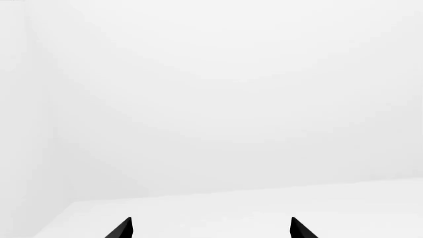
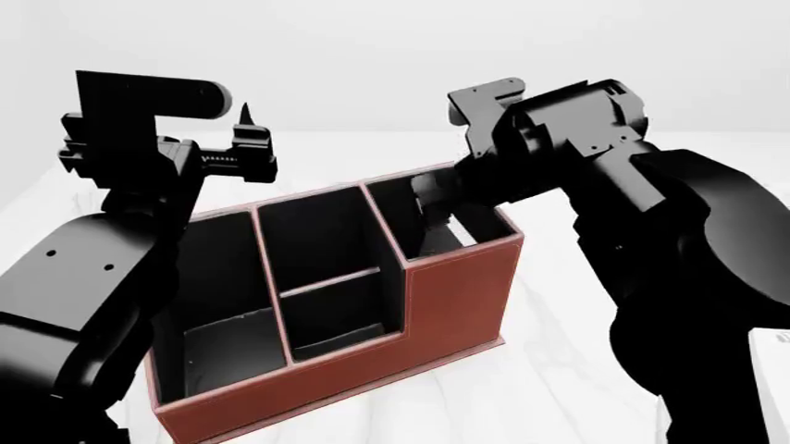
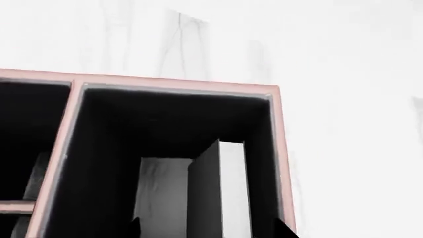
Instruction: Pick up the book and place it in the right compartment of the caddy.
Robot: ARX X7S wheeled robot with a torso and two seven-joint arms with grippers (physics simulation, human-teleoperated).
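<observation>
The book [image 3: 215, 193] stands upright inside the right compartment [image 3: 165, 124] of the caddy [image 2: 457, 287]; right gripper [image 3: 211, 230] jaws straddle it, grip unclear; release gently, withdraw straight up; left gripper [image 1: 210, 228] jaws wide, empty, well clear

Honestly just a bare simulated test room: blank white walls [image 1: 231, 89] with no detail at all, a white marble-veined tabletop [image 2: 580, 370], and one reddish-brown desk caddy with black lining [image 2: 457, 296] giving it a faint office feel.
</observation>
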